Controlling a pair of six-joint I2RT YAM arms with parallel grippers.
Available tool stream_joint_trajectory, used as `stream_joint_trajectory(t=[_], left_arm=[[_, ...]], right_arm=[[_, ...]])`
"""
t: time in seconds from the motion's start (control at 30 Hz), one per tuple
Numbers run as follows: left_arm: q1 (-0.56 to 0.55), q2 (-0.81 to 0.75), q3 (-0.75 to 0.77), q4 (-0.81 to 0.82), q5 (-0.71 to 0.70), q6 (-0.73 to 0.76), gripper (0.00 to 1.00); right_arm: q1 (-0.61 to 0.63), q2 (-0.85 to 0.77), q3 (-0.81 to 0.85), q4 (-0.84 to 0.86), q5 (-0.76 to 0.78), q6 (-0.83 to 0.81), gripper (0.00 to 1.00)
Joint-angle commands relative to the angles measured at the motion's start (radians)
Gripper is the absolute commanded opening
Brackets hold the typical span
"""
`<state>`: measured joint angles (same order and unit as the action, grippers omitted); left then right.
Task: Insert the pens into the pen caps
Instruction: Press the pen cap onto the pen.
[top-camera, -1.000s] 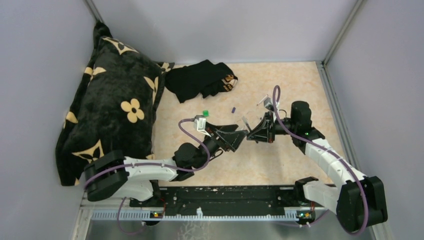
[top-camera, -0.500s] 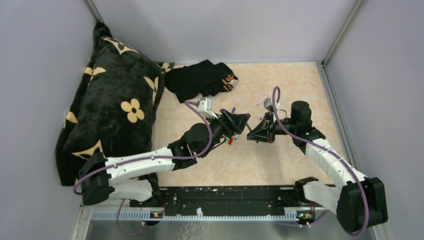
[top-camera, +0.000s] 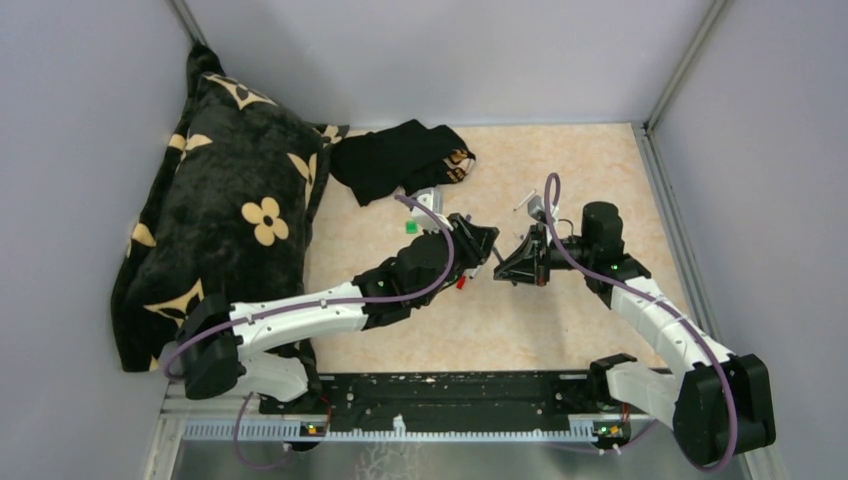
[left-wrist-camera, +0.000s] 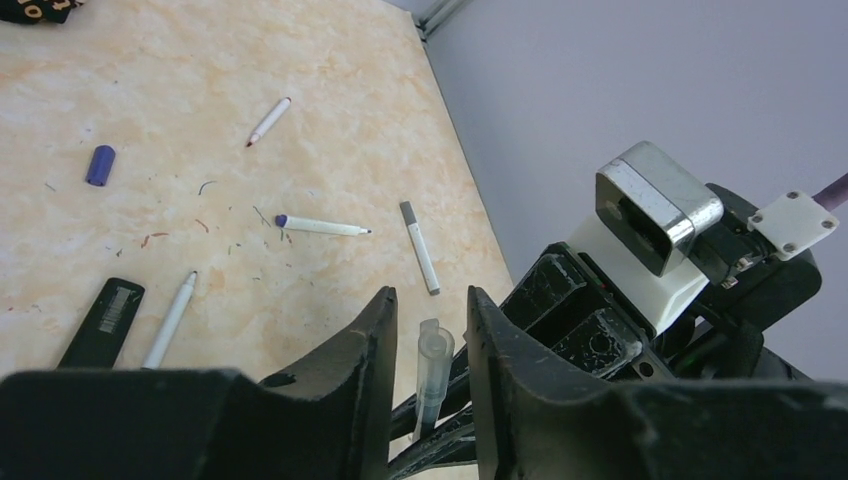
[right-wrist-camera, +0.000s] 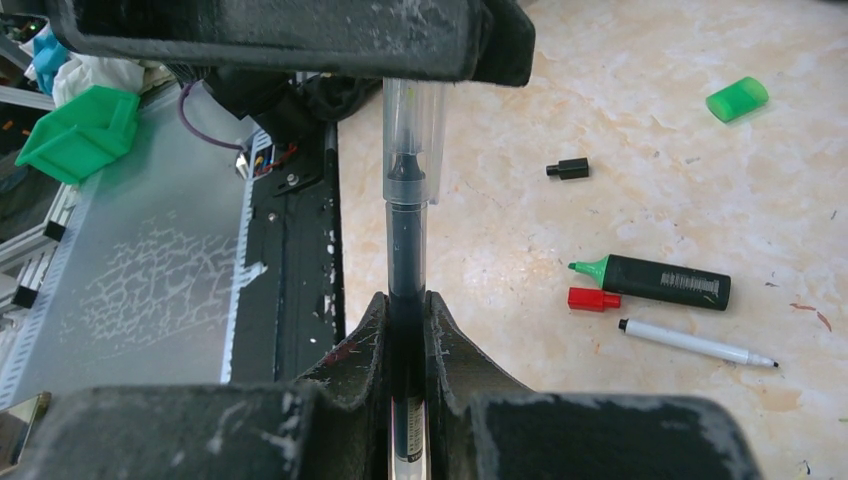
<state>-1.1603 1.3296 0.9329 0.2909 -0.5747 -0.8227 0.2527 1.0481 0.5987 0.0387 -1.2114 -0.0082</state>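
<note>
We are capping 1 pen. Our right hand (right-wrist-camera: 405, 305) is clamped on the pen (right-wrist-camera: 405, 250), whose tip sits inside a clear cap (left-wrist-camera: 432, 352) just ahead. Our left hand (left-wrist-camera: 430, 300) straddles that cap, fingers apart. Next it must close and push straight along the barrel.

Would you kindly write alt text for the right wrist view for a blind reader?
The right gripper is shut on a dark pen, its tip inside a clear cap whose top is hidden behind the left gripper. On the tabletop lie a green cap, a small black cap, a green-tipped black highlighter, a red cap and a thin white pen.
</note>
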Motion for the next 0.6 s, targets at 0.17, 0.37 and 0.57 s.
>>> stream_joint_trajectory(t=[0.17,0.37,0.57], left_arm=[[0.01,0.034,0.023,-0.055,0.077,-0.087,0.07],[0.011,0.071,-0.019,-0.044,0.209,-0.151,0.0],[0.0,0.167,-0.059,-0.031,0.408,-0.21,0.0]], right_arm=[[0.005,-0.025,0.049,0.021,0.01,-0.013,0.0],[0.005,-0.034,0.072,-0.012,0.077,-0.053,0.0],[0.022,-0.041,0.126,-0.037,0.234,-0.101,0.0]])
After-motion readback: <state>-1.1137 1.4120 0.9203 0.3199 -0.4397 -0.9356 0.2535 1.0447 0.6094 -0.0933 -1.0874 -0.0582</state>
